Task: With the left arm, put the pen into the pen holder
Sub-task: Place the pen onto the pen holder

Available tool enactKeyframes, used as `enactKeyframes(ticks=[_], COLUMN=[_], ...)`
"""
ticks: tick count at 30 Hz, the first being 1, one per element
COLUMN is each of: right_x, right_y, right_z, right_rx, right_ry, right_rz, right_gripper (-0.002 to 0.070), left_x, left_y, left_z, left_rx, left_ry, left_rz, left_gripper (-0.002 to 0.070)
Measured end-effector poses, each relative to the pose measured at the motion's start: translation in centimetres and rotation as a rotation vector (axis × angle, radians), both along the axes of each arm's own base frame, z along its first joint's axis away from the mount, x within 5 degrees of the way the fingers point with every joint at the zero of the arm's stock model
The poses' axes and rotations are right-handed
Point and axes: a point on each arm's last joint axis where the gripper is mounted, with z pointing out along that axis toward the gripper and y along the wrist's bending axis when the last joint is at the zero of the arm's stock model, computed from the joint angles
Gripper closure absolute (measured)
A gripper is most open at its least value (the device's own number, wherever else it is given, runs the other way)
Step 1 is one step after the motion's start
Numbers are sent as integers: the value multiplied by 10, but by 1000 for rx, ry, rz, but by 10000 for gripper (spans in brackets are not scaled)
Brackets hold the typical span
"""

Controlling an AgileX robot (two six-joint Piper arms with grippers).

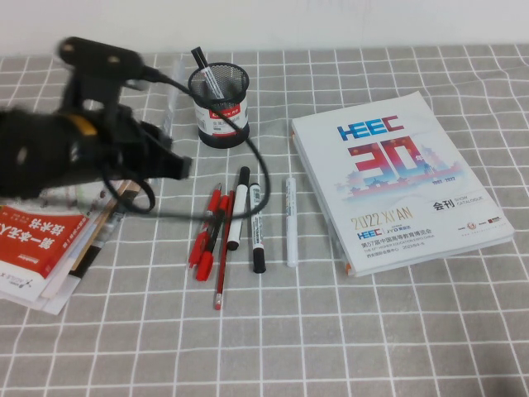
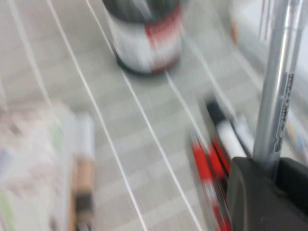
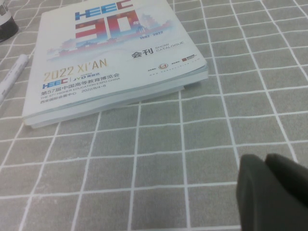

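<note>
My left gripper [image 1: 168, 157] is shut on the translucent grey pen [image 1: 173, 95] and holds it above the table, left of the pen holder. In the left wrist view the pen [image 2: 276, 86] rises from between the black fingers of the left gripper [image 2: 272, 169]. The pen holder [image 1: 219, 107] is a black mesh cup with a red-and-white label; it stands at the back middle with a black-capped marker [image 1: 207, 76] in it. It also shows in the left wrist view [image 2: 147, 41]. My right gripper [image 3: 272, 190] is shut and empty, low over the cloth; it is outside the high view.
Red pens [image 1: 211, 236], black-capped white markers [image 1: 240, 207] and a white marker [image 1: 290, 219] lie in front of the holder. A catalogue [image 1: 397, 182] lies to the right. Red books and papers [image 1: 37, 244] lie at the left edge.
</note>
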Motion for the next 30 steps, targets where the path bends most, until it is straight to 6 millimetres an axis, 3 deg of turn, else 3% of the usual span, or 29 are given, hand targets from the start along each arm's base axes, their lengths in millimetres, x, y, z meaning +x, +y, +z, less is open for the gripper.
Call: enactKeyframes(ticks=[8, 25, 30], right_x=[0, 0, 0], right_y=[0, 0, 0], right_z=[0, 0, 0], right_rx=[0, 3, 3], right_ry=[0, 0, 0], right_rz=[0, 0, 0], right_gripper=[691, 691, 691], left_x=[-4, 34, 60], left_y=[11, -12, -24], left_z=[-2, -30, -31], left_rx=[-146, -352, -392], left_ry=[-334, -592, -611], left_rz=[115, 51, 36], left_gripper=[625, 625, 625])
